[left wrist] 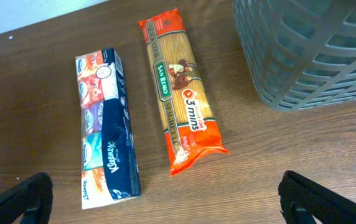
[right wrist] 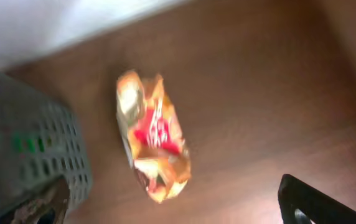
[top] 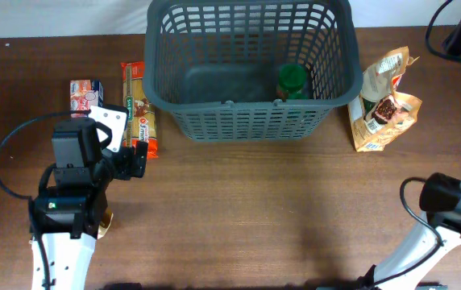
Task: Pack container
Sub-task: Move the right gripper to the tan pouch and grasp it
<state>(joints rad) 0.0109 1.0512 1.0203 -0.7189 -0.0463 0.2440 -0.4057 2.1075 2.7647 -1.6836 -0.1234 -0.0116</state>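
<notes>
- Two grippers, both spread wide and empty: the left gripper (left wrist: 165, 208) hovers over the table (top: 255, 209) near the spaghetti (left wrist: 181, 87) and tissues (left wrist: 106, 124); the right gripper (right wrist: 178, 208) hangs above the snack bag (right wrist: 153, 134).
- At the table's far middle stands the basket (top: 247, 121), with a green-lidded jar (top: 292, 80) inside.
- The spaghetti lies just left of the basket, with the tissues beside it, further left.
- The snack bag lies just right of the basket.

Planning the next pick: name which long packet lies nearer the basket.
The orange San Remo spaghetti packet, beside the basket; the blue Kleenex pack lies beyond it.
</notes>
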